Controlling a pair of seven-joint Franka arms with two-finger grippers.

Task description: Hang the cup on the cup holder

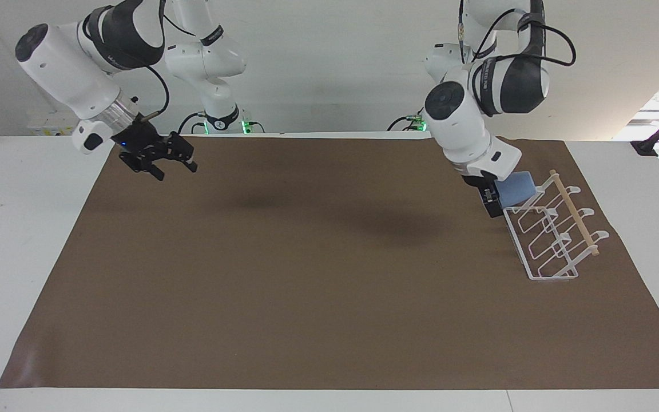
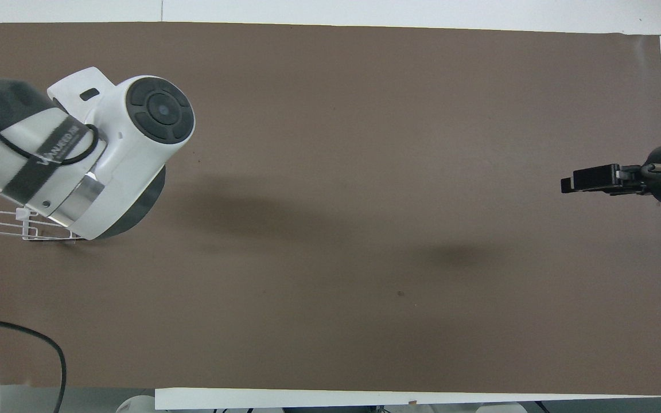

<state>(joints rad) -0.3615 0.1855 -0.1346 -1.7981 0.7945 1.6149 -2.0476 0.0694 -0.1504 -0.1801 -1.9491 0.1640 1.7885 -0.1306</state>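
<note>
I see the table [image 1: 32, 240] covered by a brown mat [image 1: 318, 286] that takes up most of its top. My left arm [image 1: 478, 114] reaches down toward its own end of the table, and in the overhead view its white wrist housing hides nearly everything beneath it. My right arm [image 1: 78, 63] is drawn over to its own end of the table, with the right gripper [image 1: 172, 163] up in the air over the mat's edge; its 2 fingers are spread apart and carry nothing. The cup holder [image 1: 552, 234] stands on the mat at the left arm's end, a white wire rack with slanted prongs and a thin wooden dowel [image 1: 574, 212] across the top. The left gripper [image 1: 498, 197] is at the end of the rack nearer to the robots, its fingers clamped on the cup [image 1: 515, 189]. The light-blue cup is held tilted at the rack's near end. I cannot tell whether the cup is already hooked over a prong.
</note>
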